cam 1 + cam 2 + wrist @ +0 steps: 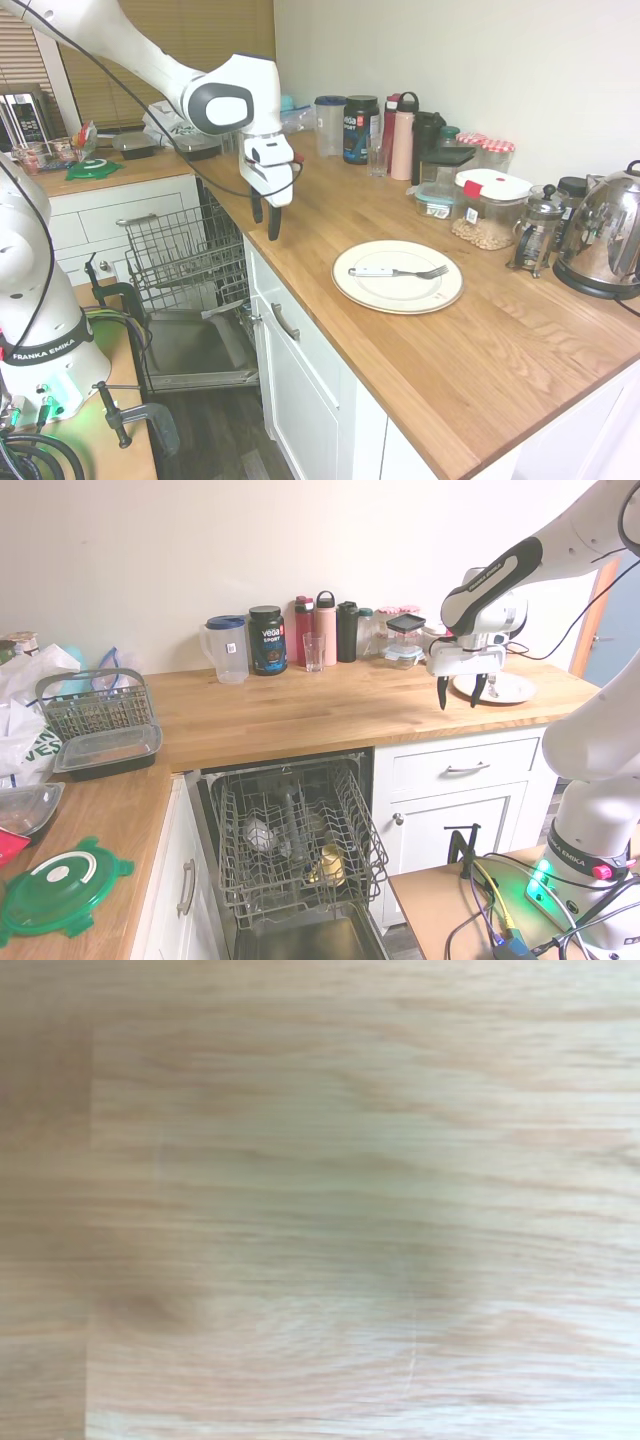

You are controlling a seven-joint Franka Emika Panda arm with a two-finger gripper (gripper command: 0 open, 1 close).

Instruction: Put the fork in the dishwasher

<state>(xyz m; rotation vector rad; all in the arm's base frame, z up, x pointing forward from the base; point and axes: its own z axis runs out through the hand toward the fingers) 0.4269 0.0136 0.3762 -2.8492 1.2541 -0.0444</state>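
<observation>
A home kitchen: a wooden worktop [480, 340] runs over white cupboards [300, 390], with an open dishwasher [290, 840] built in below. A steel kettle [605, 240], a French press [537, 225], storage jars [487, 208] and drink bottles [325, 628] line the wall, and a plate [397, 290] sits on the counter.

At the upper right of the frame, the gripper [456, 692] is held above the wooden counter [300, 715] with its dark fingers [441, 692] spread apart and empty. A white plate [505, 687] is seen just behind it. At lower centre, the dishwasher [290, 855] is shown open, its wire rack [290, 835] pulled out.
</observation>
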